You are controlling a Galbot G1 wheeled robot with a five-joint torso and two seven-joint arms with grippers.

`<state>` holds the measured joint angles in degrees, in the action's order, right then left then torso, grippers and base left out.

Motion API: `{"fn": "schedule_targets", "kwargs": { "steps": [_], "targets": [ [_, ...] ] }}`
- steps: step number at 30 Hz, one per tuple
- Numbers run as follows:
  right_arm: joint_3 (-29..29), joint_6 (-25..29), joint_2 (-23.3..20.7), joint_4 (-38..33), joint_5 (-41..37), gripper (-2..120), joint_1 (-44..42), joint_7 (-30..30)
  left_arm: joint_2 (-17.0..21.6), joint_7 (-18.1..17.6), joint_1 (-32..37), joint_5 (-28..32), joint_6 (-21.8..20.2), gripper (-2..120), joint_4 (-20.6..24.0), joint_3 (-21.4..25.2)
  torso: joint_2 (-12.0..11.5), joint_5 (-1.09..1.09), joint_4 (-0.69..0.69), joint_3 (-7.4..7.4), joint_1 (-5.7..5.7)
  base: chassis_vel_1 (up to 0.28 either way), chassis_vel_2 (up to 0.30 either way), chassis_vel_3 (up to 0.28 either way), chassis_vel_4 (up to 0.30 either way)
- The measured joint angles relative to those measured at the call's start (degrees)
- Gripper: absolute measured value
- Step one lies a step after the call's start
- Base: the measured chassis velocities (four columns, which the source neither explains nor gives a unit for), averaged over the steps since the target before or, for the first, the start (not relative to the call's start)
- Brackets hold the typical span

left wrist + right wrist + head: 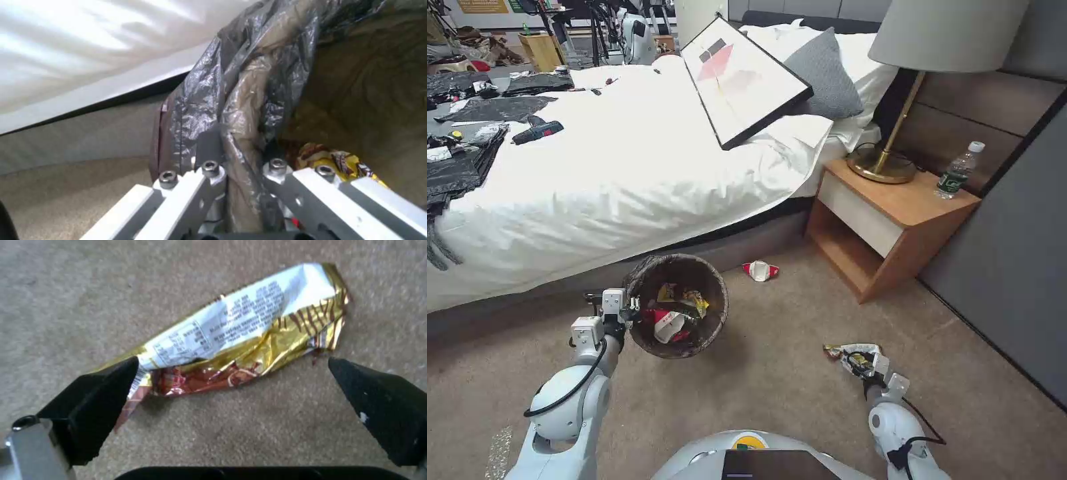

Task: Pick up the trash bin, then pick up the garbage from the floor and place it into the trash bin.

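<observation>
Nearest the head camera, at about five o'clock, the right arm is reaching forward and down with its wrist bent toward the floor (774,400), and the right gripper (862,363) is hovering just over a gold-and-white snack wrapper (249,336). From the right wrist view the two black fingers (95,406) are standing spread wide on either side of the wrapper, one pad touching or nearly touching its torn red end, the other apart from it; the wrapper is lying flat on the carpet, printed side up. At about seven o'clock the left arm is stretching forward with its elbow low and its forearm rising, and the left gripper (627,308) is clamping the left rim of the trash bin (707,333). In the left wrist view its fingers (209,150) are pinching the wall and the crinkly dark bag (249,83) folded over it, one finger outside and one inside. Whether the bin is lifted off the carpet, I cannot tell; it is tilting slightly toward the robot, showing yellow wrappers (684,297) and a crushed red-and-white cup (666,325) inside. Farther off, toward twelve o'clock, another crushed red-and-white cup (760,271) is lying on the carpet beside the bed (627,187). At two o'clock a nightstand (894,227) is carrying a lamp (907,100) and a clear bottle (959,171).
</observation>
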<state>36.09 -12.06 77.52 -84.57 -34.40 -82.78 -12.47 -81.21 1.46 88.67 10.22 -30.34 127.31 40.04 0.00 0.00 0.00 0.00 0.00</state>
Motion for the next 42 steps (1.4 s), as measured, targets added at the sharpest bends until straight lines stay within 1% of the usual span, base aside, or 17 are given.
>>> {"fn": "schedule_targets", "kwargs": {
  "steps": [14,21,25,34,42],
  "targets": [
    [-1.4,-4.2,0.0,2.3,-5.4,100,4.7,-4.3,-0.1,0.1,-0.1,-0.2,0.4,3,-0.9,-0.3,0.0,0.00,0.00,0.00,0.00,0.000,0.000,0.000,0.000],
    [-2.2,-4.9,0.0,3.8,-6.9,100,6.7,-6.0,-0.1,0.1,-0.4,-0.3,0.4,3,-1.5,-0.2,0.0,0.00,0.00,0.00,0.00,0.000,0.000,0.000,0.000],
    [-3.2,-5.5,0.0,5.8,-8.1,100,8.9,-8.2,-0.2,0.1,-0.6,-0.3,0.5,3,-1.9,-0.2,0.0,0.00,0.00,0.00,0.00,0.000,0.000,0.000,0.000],
    [-4.4,-5.7,-0.2,8.9,-9.4,100,12.9,-9.9,-0.4,0.1,-1.0,-0.4,0.6,3,-2.7,-0.2,0.0,0.00,0.00,0.00,0.00,0.000,0.000,0.000,0.000],
    [-5.1,-5.7,-0.2,10.5,-9.6,100,14.7,-10.9,-0.3,0.2,-1.3,-0.4,0.7,3,-3.1,-0.1,0.0,0.00,0.00,0.00,0.00,0.000,0.000,0.000,0.000]
  ]
}}
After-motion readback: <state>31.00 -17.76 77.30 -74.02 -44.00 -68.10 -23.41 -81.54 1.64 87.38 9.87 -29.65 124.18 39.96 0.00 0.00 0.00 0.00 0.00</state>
